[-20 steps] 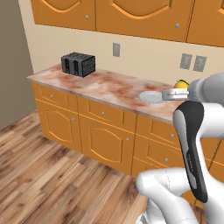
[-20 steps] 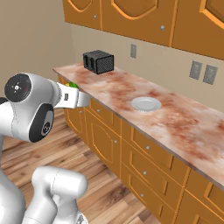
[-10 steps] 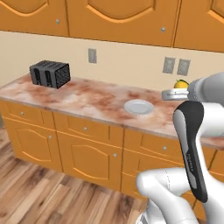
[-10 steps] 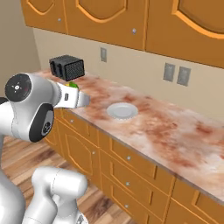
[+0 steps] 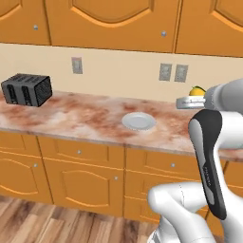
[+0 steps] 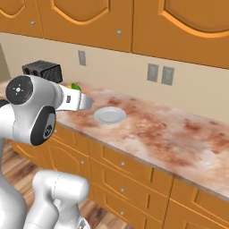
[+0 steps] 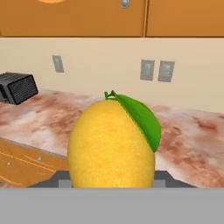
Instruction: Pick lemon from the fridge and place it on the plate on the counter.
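The two-finger gripper (image 7: 111, 186) is closed on the oval yellow lemon with a green leaf (image 7: 112, 144), though its dark fingertips are hidden behind the fruit and the lower edge in the hand view. In the left base view, the white arm covers most of the lemon (image 5: 197, 90), leaving a yellow sliver held above the reddish-brown and cream marbled stone counter (image 5: 85, 121). In the right base view just the leaf and a bit of the lemon peek over the hand. The small round flat white-grey plate (image 6: 109, 115) lies bare on the counter, apart from the fruit. A ribbed black toaster (image 5: 26, 89) stands far left, cut off in the hand view.
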Controlling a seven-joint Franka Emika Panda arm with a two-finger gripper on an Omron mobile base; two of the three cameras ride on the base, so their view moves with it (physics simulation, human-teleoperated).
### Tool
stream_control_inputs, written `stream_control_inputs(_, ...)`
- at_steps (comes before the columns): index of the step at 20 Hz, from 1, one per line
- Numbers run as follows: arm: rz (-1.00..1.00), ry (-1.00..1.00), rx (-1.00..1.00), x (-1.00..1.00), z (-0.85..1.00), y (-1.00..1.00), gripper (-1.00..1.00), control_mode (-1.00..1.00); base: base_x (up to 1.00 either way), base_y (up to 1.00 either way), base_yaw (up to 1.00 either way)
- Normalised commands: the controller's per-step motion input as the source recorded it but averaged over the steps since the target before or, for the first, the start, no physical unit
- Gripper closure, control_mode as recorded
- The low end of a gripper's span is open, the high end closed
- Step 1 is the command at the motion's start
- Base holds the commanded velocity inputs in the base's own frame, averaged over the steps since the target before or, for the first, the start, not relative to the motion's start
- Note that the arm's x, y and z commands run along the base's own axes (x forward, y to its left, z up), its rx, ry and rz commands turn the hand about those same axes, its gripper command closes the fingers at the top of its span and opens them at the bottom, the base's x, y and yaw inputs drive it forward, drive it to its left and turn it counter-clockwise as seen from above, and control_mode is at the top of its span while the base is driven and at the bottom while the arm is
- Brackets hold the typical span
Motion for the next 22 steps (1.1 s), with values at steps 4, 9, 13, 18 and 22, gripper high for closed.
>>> stream_control_inputs(4,0.0,0.0,0.0,0.0,0.0,0.0,1.0,1.0,0.47,0.35,-0.31)
stream_control_inputs(9,0.0,0.0,0.0,0.0,0.0,0.0,1.0,1.0,0.51,0.27,-0.29)
stream_control_inputs(13,0.0,0.0,0.0,0.0,0.0,0.0,1.0,1.0,0.51,0.27,-0.28)
stream_control_inputs(18,0.0,0.0,0.0,0.0,0.0,0.0,1.0,1.0,0.33,0.37,-0.27)
stream_control_inputs(22,0.0,0.0,0.0,0.0,0.0,0.0,1.0,1.0,0.38,0.36,-0.26)
